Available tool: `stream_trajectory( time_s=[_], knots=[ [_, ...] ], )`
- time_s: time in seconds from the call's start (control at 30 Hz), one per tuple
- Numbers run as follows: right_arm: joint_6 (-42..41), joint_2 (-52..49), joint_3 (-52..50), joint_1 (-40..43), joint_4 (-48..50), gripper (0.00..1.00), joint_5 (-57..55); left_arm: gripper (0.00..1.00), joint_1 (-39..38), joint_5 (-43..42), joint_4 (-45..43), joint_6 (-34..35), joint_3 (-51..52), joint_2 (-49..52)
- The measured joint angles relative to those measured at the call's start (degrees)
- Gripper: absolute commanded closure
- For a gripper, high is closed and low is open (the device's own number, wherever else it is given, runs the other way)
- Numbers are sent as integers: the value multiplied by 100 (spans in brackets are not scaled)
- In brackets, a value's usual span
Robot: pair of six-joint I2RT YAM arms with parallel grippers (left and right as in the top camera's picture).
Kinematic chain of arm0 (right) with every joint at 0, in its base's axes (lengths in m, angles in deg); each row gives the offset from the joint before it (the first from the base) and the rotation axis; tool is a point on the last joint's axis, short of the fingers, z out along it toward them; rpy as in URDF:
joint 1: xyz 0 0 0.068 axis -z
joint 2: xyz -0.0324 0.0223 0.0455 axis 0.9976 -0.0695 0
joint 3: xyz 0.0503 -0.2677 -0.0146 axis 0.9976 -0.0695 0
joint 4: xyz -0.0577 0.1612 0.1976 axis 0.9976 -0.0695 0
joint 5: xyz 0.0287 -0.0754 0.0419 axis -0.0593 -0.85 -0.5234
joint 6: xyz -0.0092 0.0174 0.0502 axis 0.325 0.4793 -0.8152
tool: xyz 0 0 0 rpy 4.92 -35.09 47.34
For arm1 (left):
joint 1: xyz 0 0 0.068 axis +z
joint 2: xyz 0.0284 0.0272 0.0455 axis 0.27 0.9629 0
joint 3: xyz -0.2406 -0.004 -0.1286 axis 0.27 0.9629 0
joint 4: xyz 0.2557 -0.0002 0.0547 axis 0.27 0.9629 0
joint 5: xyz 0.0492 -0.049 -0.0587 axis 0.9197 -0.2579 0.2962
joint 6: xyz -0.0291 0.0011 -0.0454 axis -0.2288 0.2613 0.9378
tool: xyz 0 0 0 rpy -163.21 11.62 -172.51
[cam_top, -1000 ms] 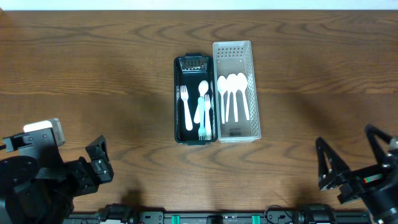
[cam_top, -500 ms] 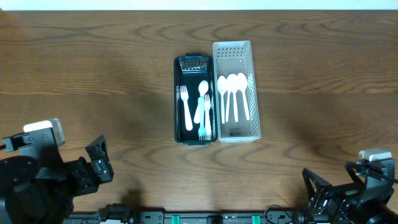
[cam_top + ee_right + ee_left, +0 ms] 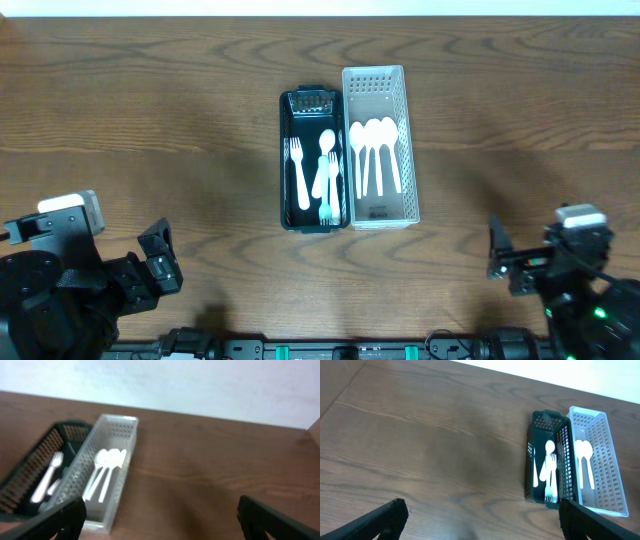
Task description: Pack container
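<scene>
A dark green basket in the middle of the table holds white forks, a white spoon and a pale teal fork. A white basket touches its right side and holds three white spoons. Both baskets show in the left wrist view and in the right wrist view. My left gripper is open and empty at the near left corner. My right gripper is open and empty at the near right corner.
The wooden table stretches bare to the left and right of the baskets. Its far edge meets a white wall. Both arm bases sit at the near edge.
My right arm has swung at the near right corner, its gripper now pointing toward the far edge, right of the baskets. The left arm and the cutlery have not moved.
</scene>
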Motion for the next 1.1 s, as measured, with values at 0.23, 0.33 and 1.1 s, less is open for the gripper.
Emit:
stream_trajectory(
  time_s=[0.23,0.33,1.1],
  knots=[
    [55,511,-1786,0,1095,1,-101,2,0,0,2,-2,0,0],
    [59,758,-2347,0,1340,1,-109,2,0,0,2,-2,0,0],
    [74,1738,-3923,0,1648,1,-144,2,0,-2,4,0,0,0]
  ],
)
